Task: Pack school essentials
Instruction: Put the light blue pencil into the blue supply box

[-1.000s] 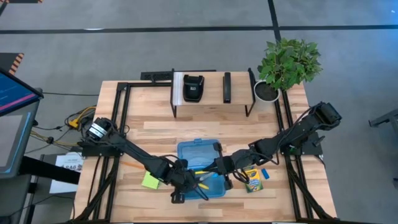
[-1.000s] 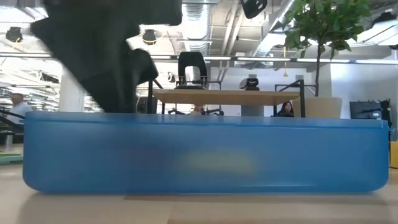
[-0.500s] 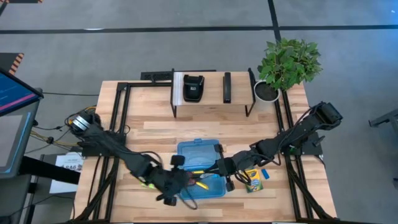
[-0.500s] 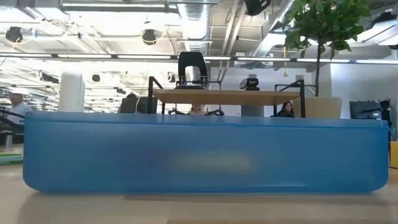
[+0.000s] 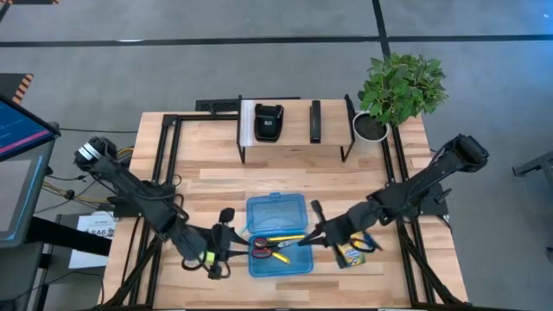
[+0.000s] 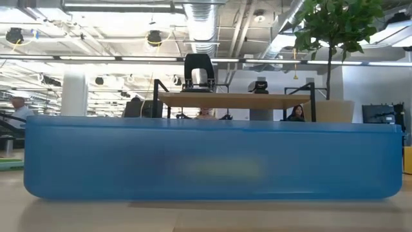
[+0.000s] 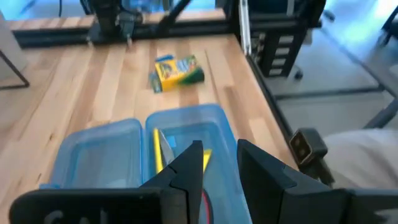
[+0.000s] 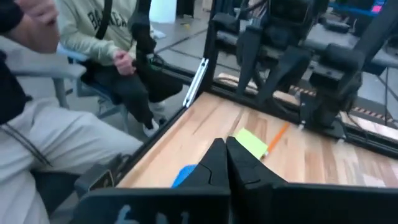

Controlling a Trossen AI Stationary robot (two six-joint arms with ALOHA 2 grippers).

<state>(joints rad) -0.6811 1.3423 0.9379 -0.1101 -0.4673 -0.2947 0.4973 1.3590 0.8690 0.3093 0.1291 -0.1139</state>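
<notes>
Nearest the table's front edge, my left gripper (image 5: 229,250) hovers with fingers parted, and the pad (image 5: 207,256) lies under its wrist, behind the jaws rather than ahead. Just beyond, the box (image 5: 298,266) holds scissors (image 5: 263,246) and pencils (image 5: 285,239). My right gripper (image 5: 309,239), pinched shut on nothing, sits at its right wall, crayons (image 5: 350,254) under that arm, so I judge it nearer them.

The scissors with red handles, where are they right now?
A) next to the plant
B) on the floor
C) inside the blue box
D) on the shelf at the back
C: from above, the scissors lie inside the open blue box beside yellow pencils.
</notes>
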